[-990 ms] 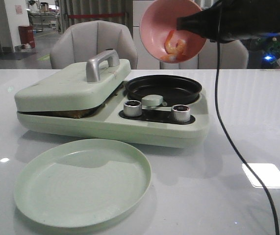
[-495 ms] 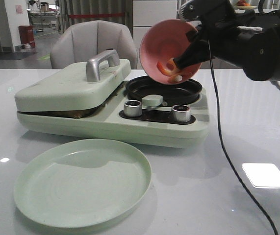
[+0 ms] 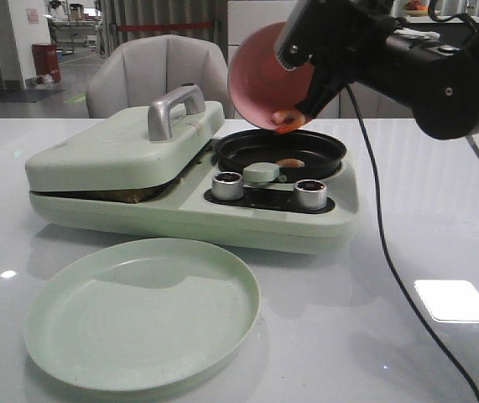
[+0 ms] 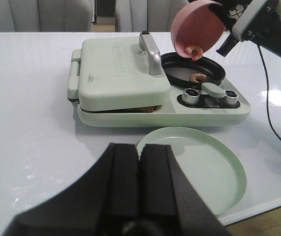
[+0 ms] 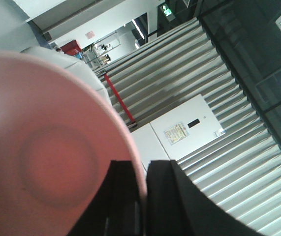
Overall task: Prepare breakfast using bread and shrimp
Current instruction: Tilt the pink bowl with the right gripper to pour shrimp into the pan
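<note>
Front view, from the left: a pale green breakfast maker was seen on the white table, its hinged lid with a metal handle lowered over the left half. A brown edge was glimpsed in the gap under the lid; whether this was the bread could not be told. A round green plate lay on the table just in front of the appliance, apart from it. On the right half of the appliance a black round pan was set, with two metal knobs before it. One shrimp lay inside the pan.

Above the pan's rear edge a pink bowl was held steeply tipped, its mouth facing down and toward the camera, with another shrimp resting at its lowest rim. The bowl's rim was pinched by the right gripper, whose fingers were closed on the rim with the edge between them in the right wrist view.

In the left wrist view the left gripper was seen well above the near table, its fingers pressed together with nothing between them, well apart from the plate and appliance.
</note>
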`<state>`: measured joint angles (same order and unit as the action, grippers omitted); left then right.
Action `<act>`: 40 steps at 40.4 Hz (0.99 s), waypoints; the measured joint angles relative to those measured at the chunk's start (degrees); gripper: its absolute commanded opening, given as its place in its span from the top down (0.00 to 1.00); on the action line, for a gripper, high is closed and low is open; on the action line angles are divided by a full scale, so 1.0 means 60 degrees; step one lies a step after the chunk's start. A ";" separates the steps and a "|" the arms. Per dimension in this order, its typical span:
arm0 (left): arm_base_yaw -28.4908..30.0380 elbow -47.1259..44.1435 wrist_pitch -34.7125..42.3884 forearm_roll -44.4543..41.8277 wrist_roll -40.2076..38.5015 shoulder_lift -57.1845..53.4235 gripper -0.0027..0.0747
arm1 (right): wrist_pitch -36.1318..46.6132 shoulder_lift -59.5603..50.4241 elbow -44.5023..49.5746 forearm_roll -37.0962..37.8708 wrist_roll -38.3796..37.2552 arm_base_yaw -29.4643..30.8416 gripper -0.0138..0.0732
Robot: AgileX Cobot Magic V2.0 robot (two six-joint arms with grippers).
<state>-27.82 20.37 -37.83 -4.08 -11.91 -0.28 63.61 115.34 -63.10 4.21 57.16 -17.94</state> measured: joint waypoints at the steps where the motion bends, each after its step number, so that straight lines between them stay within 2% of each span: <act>1: 0.0000 0.0000 0.0000 0.0000 0.0000 0.0000 0.92 | 0.0000 0.0000 -0.0024 0.0000 0.0023 0.0000 0.89; 14: 0.0000 0.0000 0.0000 0.0000 0.0000 0.0000 0.92 | -0.0101 0.0420 -0.0512 -0.0207 0.0159 -0.0006 0.89; 24: 0.0000 0.0000 0.0000 0.0000 0.0000 0.0000 0.92 | -0.0257 0.0521 -0.0945 -0.0266 0.1220 -0.0006 0.89; 31: 0.0000 0.0000 0.0000 0.0000 0.0000 0.0000 0.92 | 0.0045 0.0521 -0.0967 -0.0458 0.1384 -0.0006 0.89; 37: 0.0000 0.0000 0.0000 0.0000 0.0000 0.0000 0.92 | 0.0068 0.0521 -0.0967 -0.0702 0.0471 -0.0006 0.89; 40: 0.0000 0.0000 0.0000 0.0000 0.0000 0.0000 0.92 | 0.0027 0.0521 -0.0967 -0.1082 -0.0963 -0.0022 0.89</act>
<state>-27.82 20.37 -37.83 -4.08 -11.91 -0.28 63.77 118.47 -68.90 -2.28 51.38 -18.07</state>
